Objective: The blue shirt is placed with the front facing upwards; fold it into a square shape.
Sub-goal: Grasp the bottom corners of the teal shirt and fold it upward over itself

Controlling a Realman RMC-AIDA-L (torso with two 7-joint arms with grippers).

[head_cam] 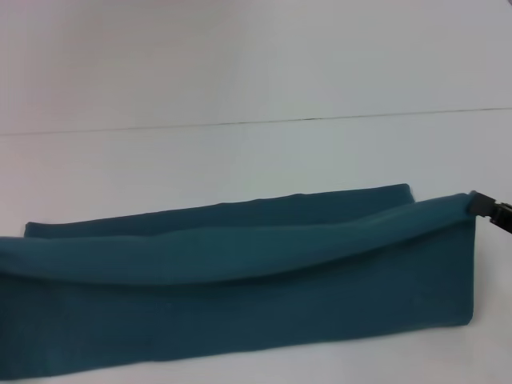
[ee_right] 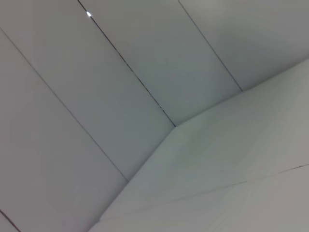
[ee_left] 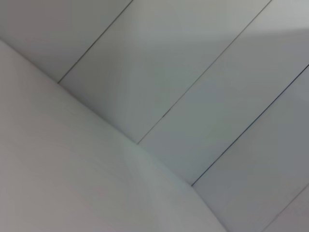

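Now the blue shirt (head_cam: 240, 312) lies across the near part of the white table (head_cam: 240, 168) in the head view, as a long band that goes from the left edge of the picture almost to the right edge; no print and no label can be seen on it, only plain teal cloth. Its upper edge is lifted and sags in the middle, like a cloth held at its two ends; behind this raised edge a lower, flat layer of the same shirt rests on the table. At the right top corner of the raised edge the right gripper (head_cam: 490, 211) shows as a small black piece, touching the cloth; it seems clenched on this corner, because the corner stands up from the table there. The left gripper is not seen in any picture; the left end of the cloth leaves the picture at the left edge. Both wrist views show only pale panels with thin dark seams and a white surface; no shirt and no fingers appear in them.
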